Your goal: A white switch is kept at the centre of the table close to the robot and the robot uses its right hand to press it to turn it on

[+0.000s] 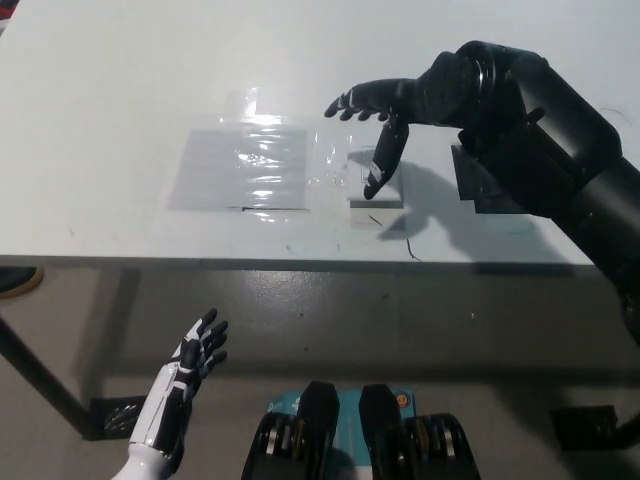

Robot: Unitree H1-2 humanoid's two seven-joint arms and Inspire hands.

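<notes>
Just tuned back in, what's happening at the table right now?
The black right hand is reaching over the white table, with one finger pointing down onto the white switch near the table's front edge. Whether the switch is fully pressed can't be told from this view. Left of the switch lies a patch of clear tape or plastic sheet, stuck flat on the table. The white left hand rests below the table edge at lower left, fingers apart, holding nothing.
</notes>
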